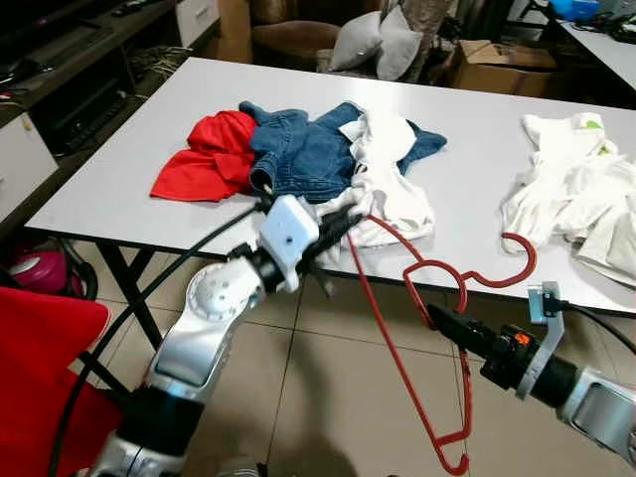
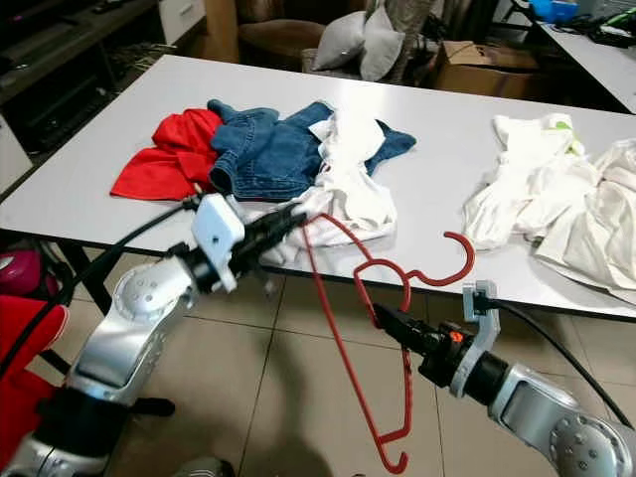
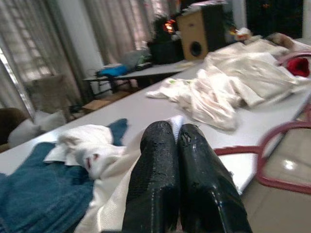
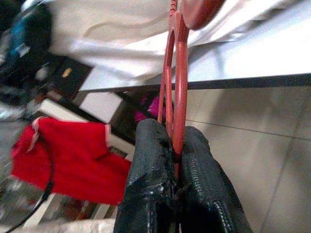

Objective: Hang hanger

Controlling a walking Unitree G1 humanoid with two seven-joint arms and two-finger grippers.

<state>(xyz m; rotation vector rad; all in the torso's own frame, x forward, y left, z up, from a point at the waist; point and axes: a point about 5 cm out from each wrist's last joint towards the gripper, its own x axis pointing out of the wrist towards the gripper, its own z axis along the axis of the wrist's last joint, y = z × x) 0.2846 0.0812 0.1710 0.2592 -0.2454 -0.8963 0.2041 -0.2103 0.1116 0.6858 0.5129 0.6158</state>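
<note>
Red hanger held off the worktop edge, lower centre of frame.
Right tool clamps its wire; left tool, fingers pressed together, meets the white garment beside the denim.

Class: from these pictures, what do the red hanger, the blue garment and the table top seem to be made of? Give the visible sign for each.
Thin red clothes hanger: probably plastic or coated wire; slim, smooth, evenly coloured rod. Held in the right claw.
Blue garment: denim, likely cotton; mottled blue weave, stitched seams, thick folds.
White table top: probably laminate; flat, smooth, faint sheen.
</note>
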